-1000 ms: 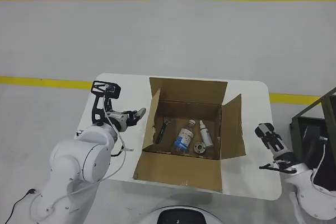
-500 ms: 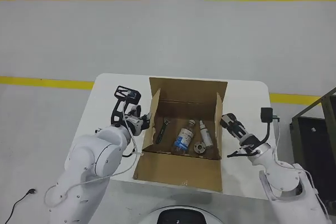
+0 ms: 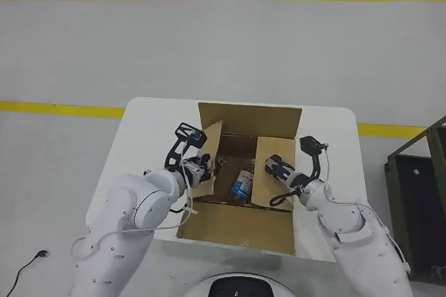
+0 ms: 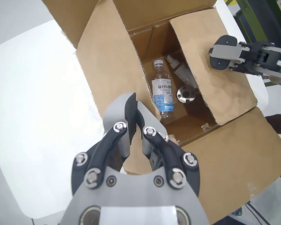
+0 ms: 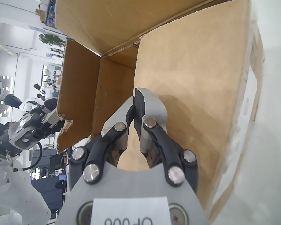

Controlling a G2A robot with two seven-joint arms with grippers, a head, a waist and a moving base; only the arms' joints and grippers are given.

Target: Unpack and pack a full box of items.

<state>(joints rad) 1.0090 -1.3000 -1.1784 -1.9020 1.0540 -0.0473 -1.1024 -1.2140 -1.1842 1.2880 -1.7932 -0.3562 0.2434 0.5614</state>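
The cardboard box point(image 3: 241, 223) sits mid-frame on the white table point(image 3: 145, 130), side flaps point(image 3: 213, 138) half raised. The left gripper point(image 3: 206, 168) and right gripper point(image 3: 275, 168), both pinched shut and empty, lean on those flaps; a clear bottle point(image 3: 242, 185) lies inside between them

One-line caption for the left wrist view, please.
Shut left gripper at one side flap of the open box, right gripper at the opposite flap; bottle and metal disc inside.
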